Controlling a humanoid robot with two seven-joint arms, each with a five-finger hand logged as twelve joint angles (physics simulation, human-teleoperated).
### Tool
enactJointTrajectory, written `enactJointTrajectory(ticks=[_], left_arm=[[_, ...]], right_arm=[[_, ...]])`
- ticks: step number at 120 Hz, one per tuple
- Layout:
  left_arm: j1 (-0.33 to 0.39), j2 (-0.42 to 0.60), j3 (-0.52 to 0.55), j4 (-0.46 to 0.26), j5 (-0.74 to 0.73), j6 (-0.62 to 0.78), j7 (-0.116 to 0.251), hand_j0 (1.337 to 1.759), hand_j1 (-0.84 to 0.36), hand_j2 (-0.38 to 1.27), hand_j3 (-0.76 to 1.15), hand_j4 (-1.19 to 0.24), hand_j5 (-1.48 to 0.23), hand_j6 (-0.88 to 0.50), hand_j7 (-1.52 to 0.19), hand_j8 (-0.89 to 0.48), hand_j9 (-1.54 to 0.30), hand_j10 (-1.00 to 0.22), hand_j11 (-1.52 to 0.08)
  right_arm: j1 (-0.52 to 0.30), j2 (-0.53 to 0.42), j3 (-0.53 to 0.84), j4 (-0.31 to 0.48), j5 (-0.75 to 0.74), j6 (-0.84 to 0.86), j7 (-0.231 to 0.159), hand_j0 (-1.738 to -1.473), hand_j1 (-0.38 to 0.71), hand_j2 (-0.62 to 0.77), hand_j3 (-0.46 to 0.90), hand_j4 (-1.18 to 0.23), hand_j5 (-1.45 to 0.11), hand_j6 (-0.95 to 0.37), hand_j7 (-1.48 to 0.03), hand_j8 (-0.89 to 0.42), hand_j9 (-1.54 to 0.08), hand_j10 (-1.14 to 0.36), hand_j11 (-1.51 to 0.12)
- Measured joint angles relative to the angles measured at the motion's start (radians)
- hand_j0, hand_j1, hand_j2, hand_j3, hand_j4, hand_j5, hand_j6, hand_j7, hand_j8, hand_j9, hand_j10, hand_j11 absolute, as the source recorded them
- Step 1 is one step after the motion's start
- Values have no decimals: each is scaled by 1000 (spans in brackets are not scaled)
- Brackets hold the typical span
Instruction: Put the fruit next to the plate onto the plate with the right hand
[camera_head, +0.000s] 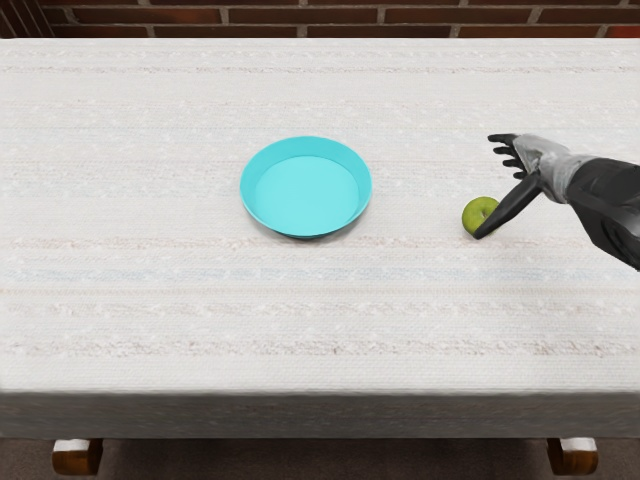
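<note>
Head view: this is the only view, looking down at the tabletop with a brick wall behind it.
Fruit: a small green apple sits on the tabletop. It is well off to the right of the plate and not on it yet.
Plate: a round blue plate sits near the middle with nothing in it.
Right hand: the right hand comes in from the right and sits just above and behind the apple. Its fingers are spread out and it holds nothing. One long finger points down along the right side of the apple. I cannot tell for sure if it touches.
Left hand: I do not see it.
Step now: I think it is getting ready to grab the apple.
How to do it well: bring the hand lower so the apple sits between the long finger and the others. Then close gently from both sides at once.
Watch out: the apple is round, so a push from one side could roll it away.
After that: lift it up high enough to clear the plate's rim, then carry it left to the plate.
</note>
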Motion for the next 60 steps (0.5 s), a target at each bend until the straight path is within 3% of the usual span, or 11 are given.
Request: enactJointTrajectory(ticks=[12,29,42,60], left_arm=[[0,0,0,0,0,0,0,1658,57,49,0,-244,-316,-244,-316,-244,-316,-244,-316],[0,0,0,0,0,0,0,1658,58,49,0,-244,-316,-244,-316,-244,-316,-243,-316],[0,0,0,0,0,0,0,1658,58,49,0,-244,-316,-244,-316,-244,-316,-243,-316],[0,0,0,0,0,0,0,1658,57,49,0,-244,-316,-244,-316,-244,-316,-244,-316]], right_arm=[[67,62,-119,3,-12,-112,-7,-1658,-296,-8,0,-48,-59,-49,-59,-48,-59,-48,-59],[99,108,-232,4,-18,-164,-10,-1658,-296,-8,0,-47,-59,-48,-59,-48,-59,-47,-59],[106,128,-277,5,-19,-175,-11,-1658,-296,-8,0,-47,-60,-48,-59,-48,-59,-41,-59],[111,148,-295,4,-23,-178,-11,-1658,-293,-8,0,-50,-61,-50,-62,-52,-61,94,-62]])
